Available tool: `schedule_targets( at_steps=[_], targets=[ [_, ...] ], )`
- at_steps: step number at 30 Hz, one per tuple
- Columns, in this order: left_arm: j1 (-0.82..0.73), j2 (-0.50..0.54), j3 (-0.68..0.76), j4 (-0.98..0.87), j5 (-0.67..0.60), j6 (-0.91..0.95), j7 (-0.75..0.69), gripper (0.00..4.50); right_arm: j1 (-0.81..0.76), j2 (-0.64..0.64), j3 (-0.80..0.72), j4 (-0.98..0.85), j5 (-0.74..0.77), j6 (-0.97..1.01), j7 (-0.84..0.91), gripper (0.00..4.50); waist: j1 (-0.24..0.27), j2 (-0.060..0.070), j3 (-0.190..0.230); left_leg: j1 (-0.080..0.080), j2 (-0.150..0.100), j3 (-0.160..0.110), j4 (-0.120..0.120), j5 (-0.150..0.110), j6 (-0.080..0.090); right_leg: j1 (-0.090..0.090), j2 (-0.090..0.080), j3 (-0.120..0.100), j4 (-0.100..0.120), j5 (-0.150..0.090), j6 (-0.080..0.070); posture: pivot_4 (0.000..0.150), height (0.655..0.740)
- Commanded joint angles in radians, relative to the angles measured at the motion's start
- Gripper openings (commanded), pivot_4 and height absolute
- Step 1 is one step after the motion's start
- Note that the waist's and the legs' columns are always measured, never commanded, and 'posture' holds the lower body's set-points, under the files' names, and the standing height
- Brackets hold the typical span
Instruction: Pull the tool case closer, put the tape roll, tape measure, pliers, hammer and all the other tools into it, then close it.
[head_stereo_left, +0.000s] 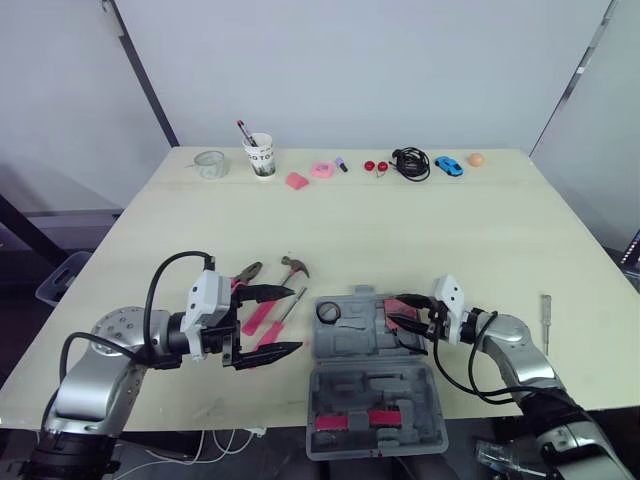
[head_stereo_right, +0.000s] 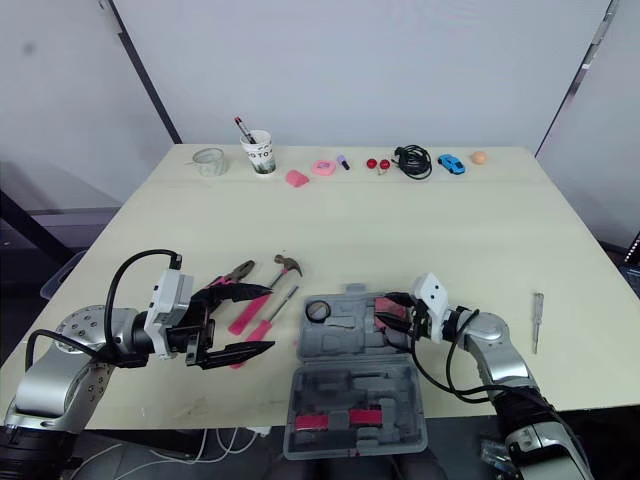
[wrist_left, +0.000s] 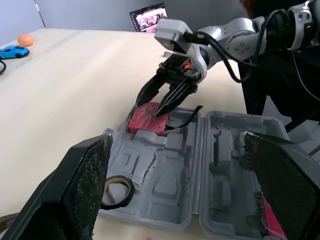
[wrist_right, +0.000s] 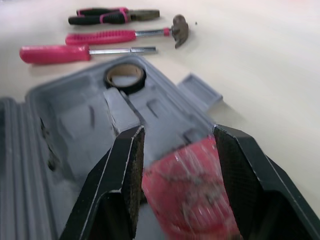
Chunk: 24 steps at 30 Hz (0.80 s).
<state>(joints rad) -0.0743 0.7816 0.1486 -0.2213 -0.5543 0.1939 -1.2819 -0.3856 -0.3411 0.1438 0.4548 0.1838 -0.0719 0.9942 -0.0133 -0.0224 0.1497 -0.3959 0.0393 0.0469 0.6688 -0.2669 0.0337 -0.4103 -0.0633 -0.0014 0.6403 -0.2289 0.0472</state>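
My right jaws are clenched on the tape measure. The red body sits squarely between the two black fingers, touching both. It is at the far right corner of the tool case, in the far half of the shell. From the left wrist view the fingers come down on it at a slant, their tips pressed against its top and side, and its underside looks to rest in the grey tray.

The case lies open at the near edge of the bench, roughly in the middle, with both halves flat. The tape roll already sits in the far left pocket of the far half, well apart from the right jaws.

My left jaws are released and spread wide, just left of the case. They hold nothing. From the head views they hang over the pink handles of the hammer and the screwdriver, which lie side by side on the bench. The jaws are well above them. The pliers lie just beyond the hammer, farther from the case.

A second, slim screwdriver lies alone on the bench to the right of the case, near the right edge.
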Motion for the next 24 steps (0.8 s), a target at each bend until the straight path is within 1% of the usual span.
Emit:
schedule_targets(
  at_steps=[1, 5, 6, 9, 12, 14, 17, 21, 24],
  targets=[
    [-0.002, 0.012, 0.025, -0.019, -0.015, 0.0, 0.005, 4.5, -0.019, -0.003, 0.019, 0.075, -0.052, -0.047, -0.011, 2.28, 0.0, 0.0, 0.0, 0.0, 0.0, 0.0, 0.0, 0.0, 0.0, 0.0, 0.0, 0.0, 0.0, 0.0, 0.0, 0.15, 0.74],
    [0.004, 0.013, 0.031, -0.024, -0.016, 0.004, 0.009, 4.5, -0.017, -0.03, 0.08, 0.163, -0.152, -0.068, -0.026, 2.28, 0.002, -0.001, -0.001, 0.002, 0.0, 0.0, 0.0, 0.0, 0.0, 0.001, 0.0, 0.0, 0.0, 0.0, -0.001, 0.15, 0.74],
    [0.005, 0.013, 0.032, -0.024, -0.016, 0.004, 0.01, 4.5, -0.015, -0.033, 0.089, 0.175, -0.166, -0.035, -0.036, 2.28, 0.001, -0.002, -0.002, 0.002, 0.0, 0.0, 0.0, 0.0, 0.0, 0.001, 0.0, 0.0, 0.0, -0.001, -0.002, 0.15, 0.74],
    [0.01, 0.012, 0.034, -0.027, -0.015, 0.004, 0.014, 4.5, -0.01, -0.04, 0.115, 0.191, -0.192, -0.006, -0.041, 2.28, 0.0, -0.006, -0.006, 0.005, 0.0, 0.0, 0.0, 0.0, 0.0, 0.003, 0.0, 0.001, 0.001, -0.001, -0.002, 0.15, 0.74],
    [0.014, 0.01, 0.032, -0.031, -0.016, 0.003, 0.02, 4.5, 0.0, -0.038, 0.127, 0.198, -0.202, -0.01, -0.051, 2.28, 0.001, -0.005, -0.006, 0.014, 0.001, 0.0, -0.001, 0.0, 0.0, 0.01, -0.001, 0.001, 0.0, -0.001, -0.002, 0.15, 0.74],
    [0.022, 0.007, 0.031, -0.034, -0.017, 0.0, 0.023, 4.5, 0.005, -0.023, 0.116, 0.191, -0.186, 0.013, -0.062, 2.28, 0.001, -0.005, -0.007, 0.016, 0.001, -0.002, -0.002, 0.0, 0.0, 0.013, -0.001, 0.001, 0.0, -0.002, -0.002, 0.15, 0.74],
    [0.033, 0.002, 0.033, -0.035, -0.019, 0.0, 0.03, 4.5, 0.003, -0.012, 0.099, 0.163, -0.174, -0.012, -0.08, 2.28, 0.001, -0.006, -0.008, 0.017, 0.001, -0.003, -0.002, 0.0, 0.0, 0.013, -0.001, 0.002, 0.0, -0.001, -0.002, 0.15, 0.74],
    [0.042, -0.017, 0.04, -0.026, -0.028, 0.007, 0.057, 4.5, 0.001, 0.001, 0.055, 0.063, -0.127, -0.071, -0.093, 2.28, 0.001, -0.007, -0.008, 0.016, 0.002, -0.004, -0.002, 0.0, 0.0, 0.013, -0.001, 0.002, 0.0, -0.001, -0.002, 0.15, 0.74],
    [0.051, -0.03, 0.041, -0.019, -0.023, 0.007, 0.078, 4.5, 0.007, 0.013, 0.011, -0.044, -0.071, -0.066, -0.109, 2.28, 0.0, -0.001, -0.004, 0.016, 0.002, -0.003, -0.002, 0.0, 0.0, 0.012, -0.001, 0.003, 0.0, -0.001, -0.002, 0.15, 0.74]
  ],
)
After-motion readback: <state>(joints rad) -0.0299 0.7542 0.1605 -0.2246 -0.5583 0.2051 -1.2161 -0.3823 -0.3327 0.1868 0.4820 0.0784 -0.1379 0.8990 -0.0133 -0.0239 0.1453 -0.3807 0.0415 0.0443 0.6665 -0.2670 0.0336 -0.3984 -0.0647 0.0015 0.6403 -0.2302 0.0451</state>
